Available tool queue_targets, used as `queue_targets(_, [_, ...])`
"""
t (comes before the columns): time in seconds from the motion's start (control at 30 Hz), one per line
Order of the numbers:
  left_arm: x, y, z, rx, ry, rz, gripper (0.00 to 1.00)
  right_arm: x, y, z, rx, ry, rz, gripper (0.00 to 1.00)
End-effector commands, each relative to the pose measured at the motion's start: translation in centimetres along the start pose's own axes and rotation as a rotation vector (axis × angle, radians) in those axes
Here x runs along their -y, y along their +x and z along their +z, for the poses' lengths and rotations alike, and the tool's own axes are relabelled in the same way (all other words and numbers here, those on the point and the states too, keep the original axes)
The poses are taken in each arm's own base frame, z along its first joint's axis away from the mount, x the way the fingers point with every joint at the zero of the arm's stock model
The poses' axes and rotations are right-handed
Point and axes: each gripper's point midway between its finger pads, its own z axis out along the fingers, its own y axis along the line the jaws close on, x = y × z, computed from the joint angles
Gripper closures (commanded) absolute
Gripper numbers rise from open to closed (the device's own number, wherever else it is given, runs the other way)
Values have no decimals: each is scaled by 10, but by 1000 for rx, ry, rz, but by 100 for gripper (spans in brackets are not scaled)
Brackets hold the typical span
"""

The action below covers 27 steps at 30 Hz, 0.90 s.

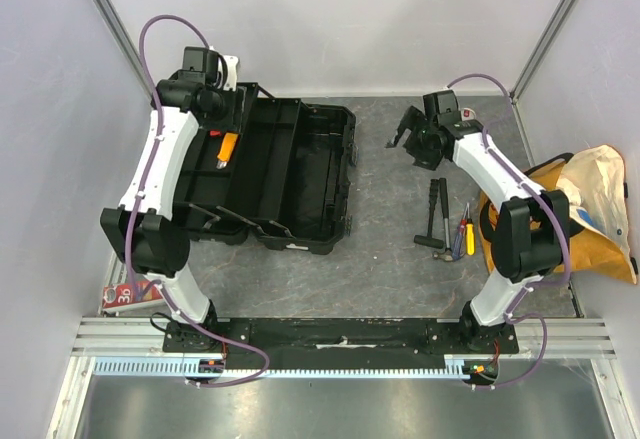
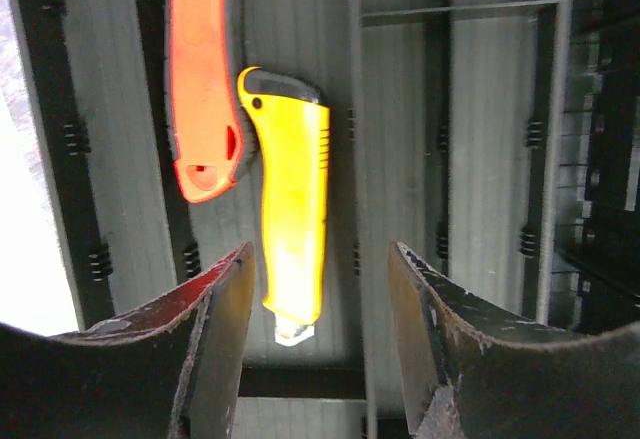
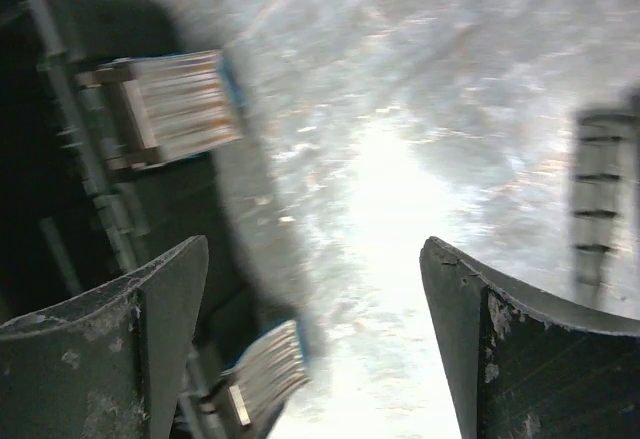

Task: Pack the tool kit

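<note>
The black toolbox (image 1: 290,174) lies open on the left half of the table. Inside it lie a yellow utility knife (image 2: 292,209) and a red-orange tool handle (image 2: 203,79) side by side; from above they show as a red spot and an orange-yellow one (image 1: 228,147). My left gripper (image 2: 320,289) is open and empty, hovering above the knife's tip; from above it (image 1: 228,101) is mostly hidden under its wrist. My right gripper (image 1: 400,131) is open and empty beside the box's right edge. Its blurred view shows open fingers (image 3: 160,299) near two blue-edged grey latches (image 3: 175,109).
A black hammer (image 1: 438,219) and yellow and red screwdrivers (image 1: 466,233) lie on the grey table right of centre. The yellow-orange fabric bag (image 1: 590,209) sits at the far right behind the right arm. A red-and-white item (image 1: 122,295) lies near the left arm's base.
</note>
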Motion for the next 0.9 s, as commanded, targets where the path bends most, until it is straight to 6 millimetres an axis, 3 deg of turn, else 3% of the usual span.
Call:
queue_targets(0.0, [35,-42,-50,201,177,-66,39,73,-6,-22,122,317,-98,7])
queue_targets(0.13, [70,-53,-65,273,361,-63,39,115,14,-21,111,454,-128,7])
queue_targets(0.33, [104,-60,-85,315,525,-56,39,138,50,-11,20,473,-112,12])
queue_targets(0.5, [109,-57,-90,318,550,-54,39,158,78,-4,-47,505,-89,20])
queue_targets(0.67, [109,-55,-95,322,550,-53,39,165,100,4,-114,488,-66,28])
queue_targets(0.87, [104,-56,-100,341,526,-50,39,165,110,12,-151,475,-33,49])
